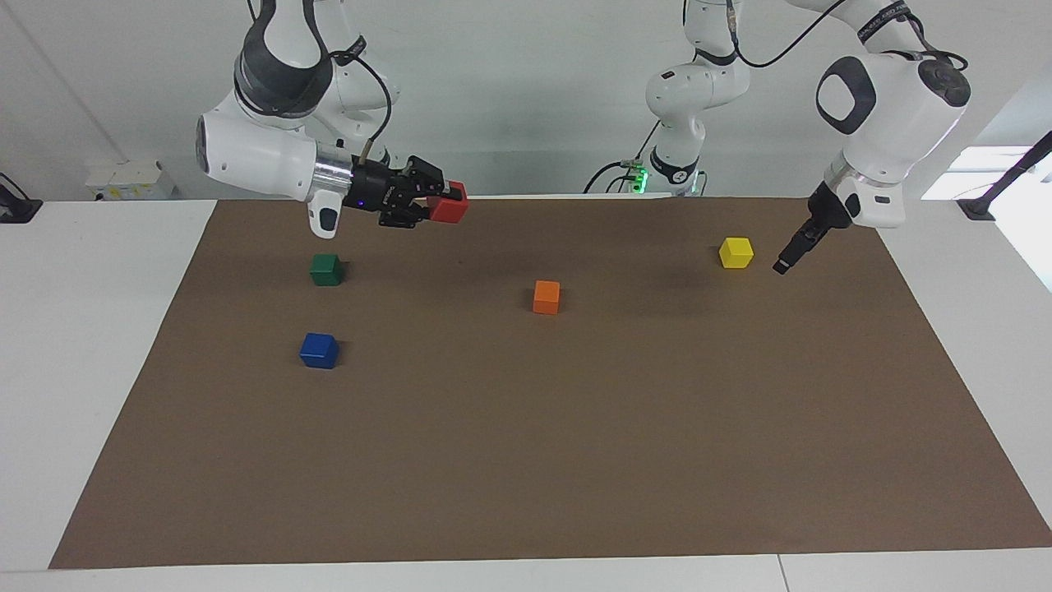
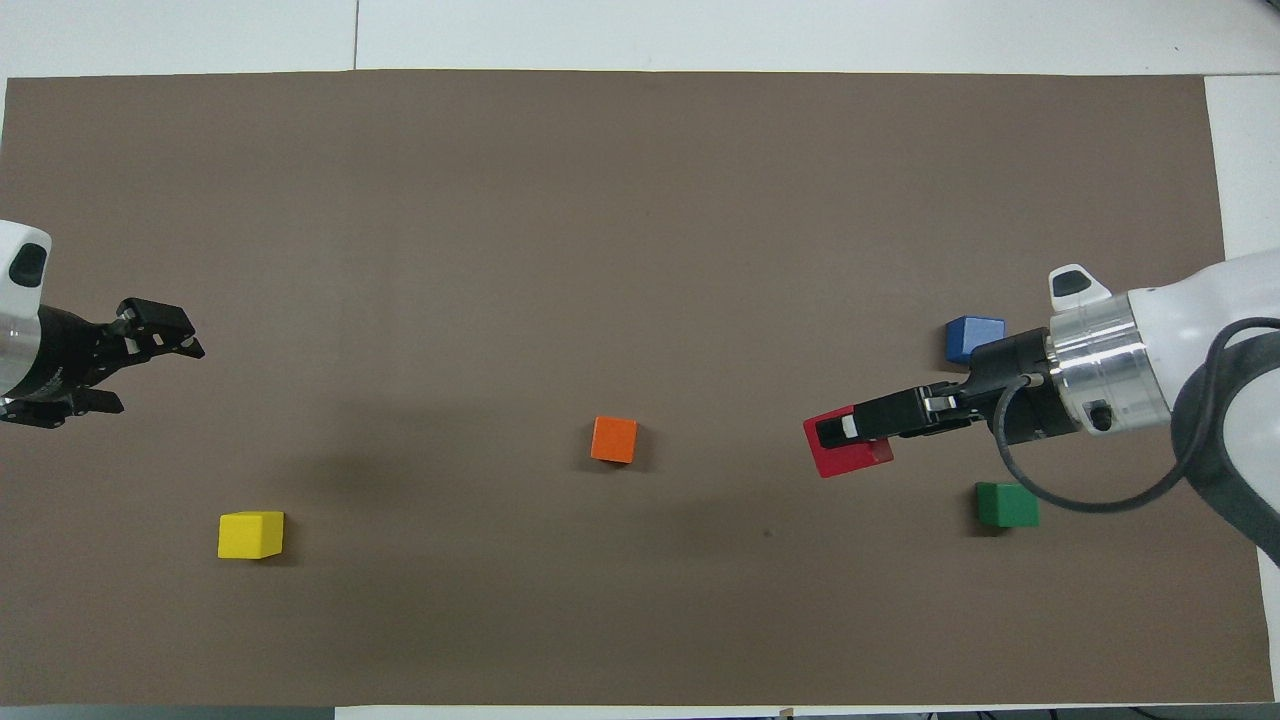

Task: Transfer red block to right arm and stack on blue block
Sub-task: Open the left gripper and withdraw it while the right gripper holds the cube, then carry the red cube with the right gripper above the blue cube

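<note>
A white table (image 1: 99,345) is covered by a brown mat (image 1: 575,444); a pale wall (image 1: 526,99) is seen, daylight at one edge.

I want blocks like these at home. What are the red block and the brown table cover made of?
The red block, held in the right gripper, looks like painted wood or hard plastic: glossy faces, crisp edges. I cannot tell which. The brown table cover looks like matte paper or thin card: flat, dull, no shine.

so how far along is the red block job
The handover looks done: the right hand holds the red block in the air, and the left hand waits open and empty beside the yellow block. Left: carry it over the blue block and stack it.
</note>
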Controlling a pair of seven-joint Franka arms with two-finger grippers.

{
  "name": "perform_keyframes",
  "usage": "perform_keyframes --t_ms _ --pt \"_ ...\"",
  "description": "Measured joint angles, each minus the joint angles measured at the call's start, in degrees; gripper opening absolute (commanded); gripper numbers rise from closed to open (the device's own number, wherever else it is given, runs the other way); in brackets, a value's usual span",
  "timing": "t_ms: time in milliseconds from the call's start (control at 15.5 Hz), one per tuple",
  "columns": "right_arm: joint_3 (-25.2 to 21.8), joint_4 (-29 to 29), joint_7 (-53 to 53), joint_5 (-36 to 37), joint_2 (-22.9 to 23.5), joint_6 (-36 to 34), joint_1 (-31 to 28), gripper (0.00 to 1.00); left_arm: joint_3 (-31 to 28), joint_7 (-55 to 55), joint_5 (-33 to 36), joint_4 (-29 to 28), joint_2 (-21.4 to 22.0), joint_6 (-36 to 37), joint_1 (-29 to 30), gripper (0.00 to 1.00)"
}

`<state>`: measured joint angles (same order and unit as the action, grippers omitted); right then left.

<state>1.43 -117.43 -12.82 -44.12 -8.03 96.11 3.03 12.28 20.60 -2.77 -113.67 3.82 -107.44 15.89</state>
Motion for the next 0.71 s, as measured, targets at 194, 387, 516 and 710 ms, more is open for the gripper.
perform_keyframes --t_ms 194,387,516,710 --pt "0.0 2.2 3.1 13.7 -0.1 0.0 -0.1 0.0 0.0 -8.8 3.5 3.5 -3.1 0.8 0.0 1.0" --pt "0.2 2.5 7.0 26.4 -0.1 0.9 -0.1 0.0 0.5 -10.7 4.3 6.5 -4.7 4.1 -0.3 1.0" --pt "0.4 2.4 10.8 34.3 0.1 4.5 0.1 0.0 0.8 -10.8 4.4 6.8 -4.7 5.3 -0.8 1.0" --pt "0.4 2.2 13.9 40.3 1.3 8.0 0.0 0.0 1.1 -10.8 4.4 6.7 -4.2 6.2 -1.2 1.0"
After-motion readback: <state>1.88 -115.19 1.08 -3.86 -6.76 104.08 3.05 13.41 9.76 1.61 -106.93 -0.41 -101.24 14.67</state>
